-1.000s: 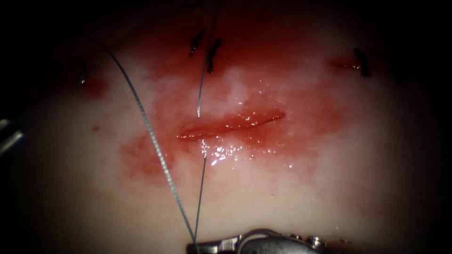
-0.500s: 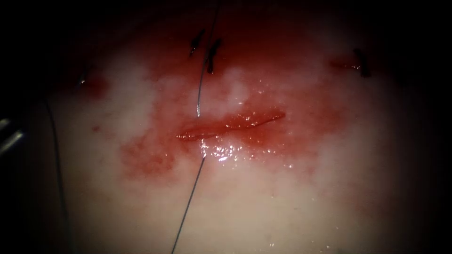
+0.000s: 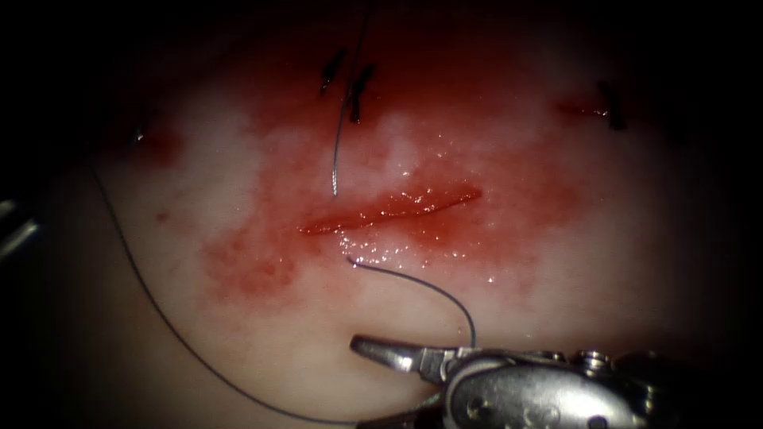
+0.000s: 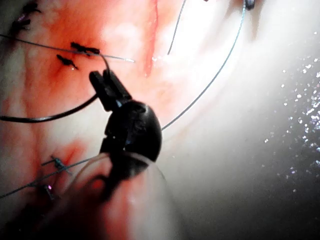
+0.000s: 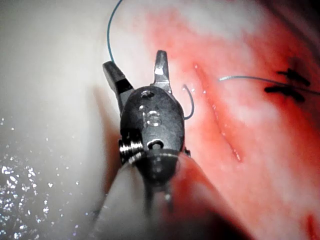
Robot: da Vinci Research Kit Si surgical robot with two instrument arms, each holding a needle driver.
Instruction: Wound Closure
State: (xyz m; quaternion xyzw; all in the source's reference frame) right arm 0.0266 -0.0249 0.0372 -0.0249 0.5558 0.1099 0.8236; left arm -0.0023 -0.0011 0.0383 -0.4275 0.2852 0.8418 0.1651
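My right pincer (image 3: 373, 381) gapes, holding nothing | my left pincer (image 4: 106, 84) jaws: holding the needle | thread (image 3: 413, 278) curls from below the cut (image 3: 389, 210) | needle in view | tissue (image 3: 556, 302) wet with red fluid (image 3: 246, 266)

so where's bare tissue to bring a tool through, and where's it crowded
Bare tissue lies right of the cut, above the right gripper, and at far left outside the long thread. Crowded: around the cut, where thread ends and old stitches sit, and beside the open right gripper.
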